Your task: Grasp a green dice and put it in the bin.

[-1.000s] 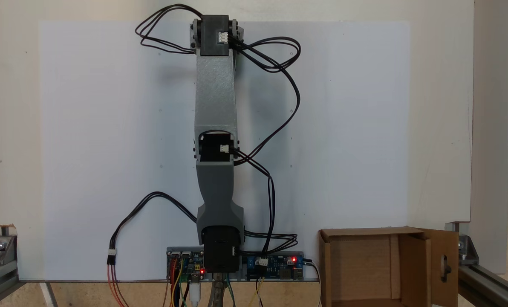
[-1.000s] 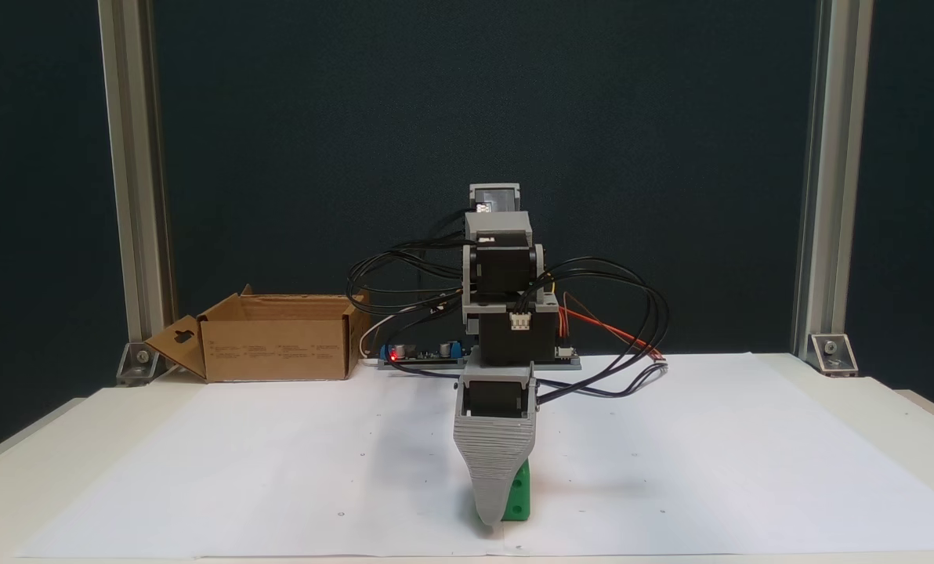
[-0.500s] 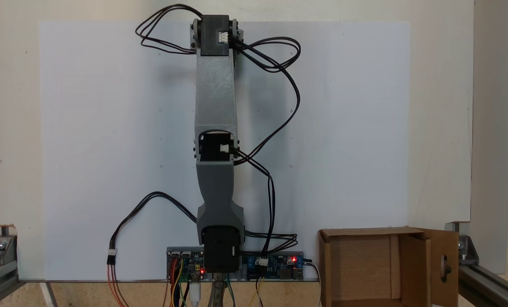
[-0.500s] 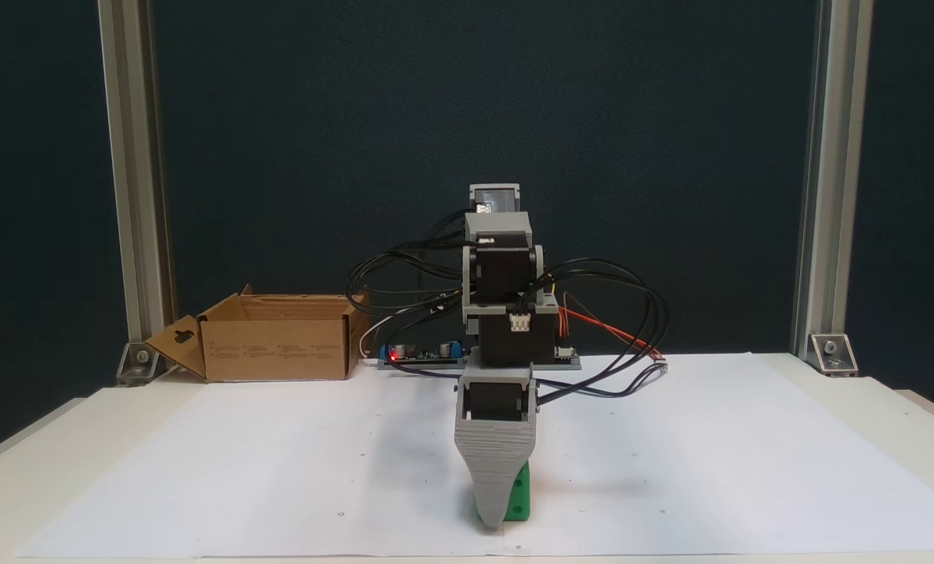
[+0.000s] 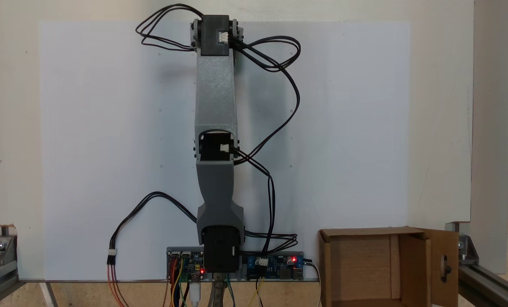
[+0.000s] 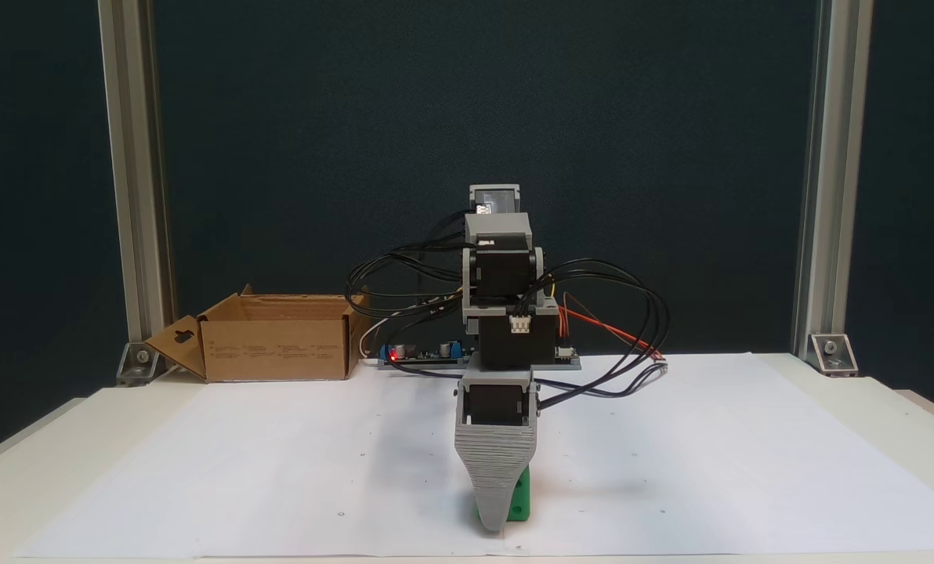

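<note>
on white paper (image 6: 279, 454), dark backdrop (image 6: 467, 117)

Grey arm (image 5: 215, 98), black looping cables (image 5: 286, 85)

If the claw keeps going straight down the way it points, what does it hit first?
Probably the paper sheet on the table: the claw points straight down, its tip almost at the sheet. The green dice sits right behind the front finger, seemingly between the jaws, though depth is unclear.

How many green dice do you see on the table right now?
1. The small bright green cube sits on the white paper directly behind the grey gripper, partly covered; more could be hidden behind it.
</note>
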Controlling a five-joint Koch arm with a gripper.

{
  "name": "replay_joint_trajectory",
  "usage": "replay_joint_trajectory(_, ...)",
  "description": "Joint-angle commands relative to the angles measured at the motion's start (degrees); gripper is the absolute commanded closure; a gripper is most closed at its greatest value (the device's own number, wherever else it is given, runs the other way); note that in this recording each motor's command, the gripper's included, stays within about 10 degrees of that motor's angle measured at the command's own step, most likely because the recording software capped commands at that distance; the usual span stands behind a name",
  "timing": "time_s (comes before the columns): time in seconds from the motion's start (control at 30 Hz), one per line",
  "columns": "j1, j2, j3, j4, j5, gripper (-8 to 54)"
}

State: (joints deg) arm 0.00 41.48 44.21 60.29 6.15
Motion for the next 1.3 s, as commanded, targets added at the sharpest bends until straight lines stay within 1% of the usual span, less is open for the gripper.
replay_joint_trajectory(0.0, 0.5, 1.0, -0.6, -0.2, -2.5, 13.8)
replay_joint_trajectory(0.2, 0.4, 0.8, -0.5, -0.2, -2.5, 14.3)
replay_joint_trajectory(0.27, 0.6, 0.7, -0.5, -0.4, -2.5, 23.7)
replay_joint_trajectory(0.3, 0.7, 0.7, -0.5, -0.5, -2.6, 26.3)
replay_joint_trajectory(0.37, 0.7, 0.7, -0.5, -0.7, -2.7, 33.6)
replay_joint_trajectory(0.73, 0.9, 0.8, 1.2, -0.7, -2.7, 34.0)
replay_joint_trajectory(1.03, 1.1, 17.9, 8.4, 1.6, -2.7, 34.0)
replay_joint_trajectory(1.17, 1.4, 23.0, 8.5, 3.9, -2.6, 34.0)
replay_joint_trajectory(1.27, 2.5, 24.5, 8.4, 3.9, -2.6, 34.0)
